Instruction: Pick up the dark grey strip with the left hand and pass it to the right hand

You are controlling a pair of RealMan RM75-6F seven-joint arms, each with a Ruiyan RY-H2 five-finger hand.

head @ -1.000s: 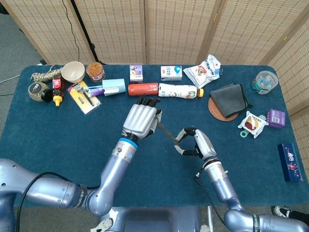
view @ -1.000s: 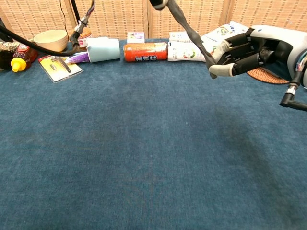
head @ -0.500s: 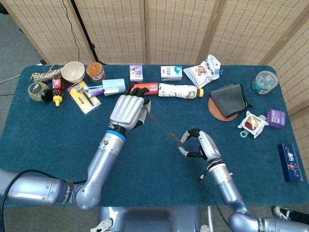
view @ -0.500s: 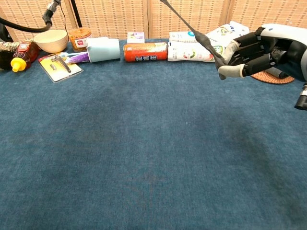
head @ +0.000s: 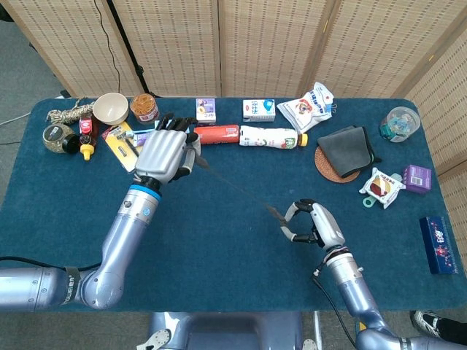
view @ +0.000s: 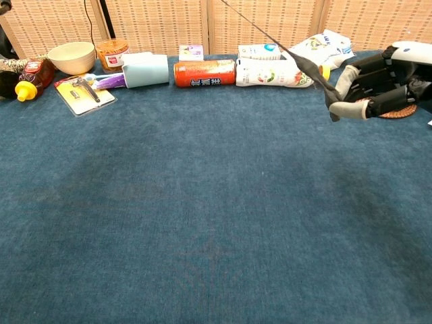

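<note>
The dark grey strip (head: pixel 237 189) ran taut on a diagonal above the table (head: pixel 219 255), gripped at its upper-left end by the left robot hand (head: pixel 164 153) and pinched at its lower-right end by the right robot hand (head: pixel 310 224).

The upper end of the dark grey strip (view: pixel 283 48) is cut off by the top edge of the chest view, where the left hand (head: pixel 164 152) is not seen. In the head view that end is hidden under the left hand's fingers. The right hand (view: pixel 378 84) is cut off by the chest view's right edge.
</note>
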